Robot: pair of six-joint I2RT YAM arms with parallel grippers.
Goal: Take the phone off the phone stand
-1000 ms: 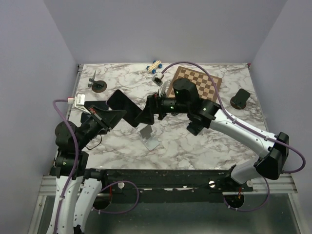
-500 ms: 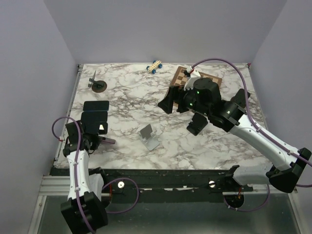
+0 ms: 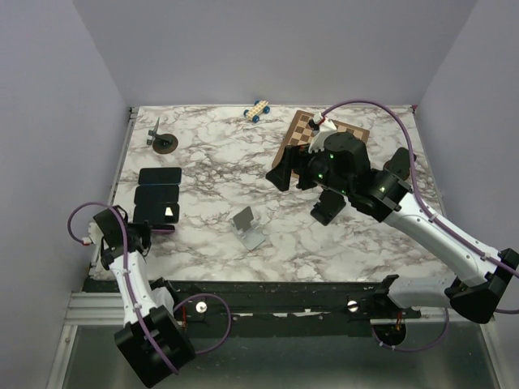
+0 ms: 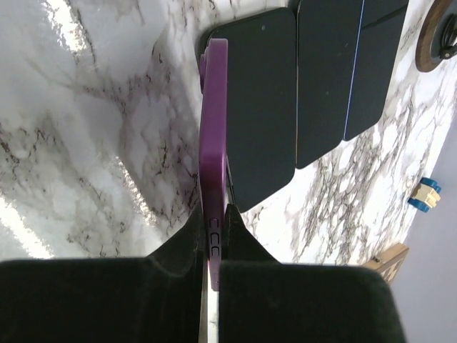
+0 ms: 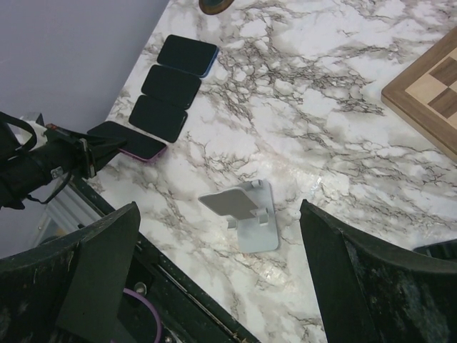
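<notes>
— Phone [image 4: 213, 143], pinched at one end in left gripper [image 4: 211, 243], is at table's [image 3: 211, 154] near-left corner, off stand [image 3: 247, 227].
— Looks glassy, stiff, light: that end grip may slip. Right gripper [image 5: 218, 206] gapes, empty.

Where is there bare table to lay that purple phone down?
Bare marble lies between the three flat phones and the phone stand, and from the stand to the toy car. Crowded: the phones' left edge, the chessboard corner.
</notes>
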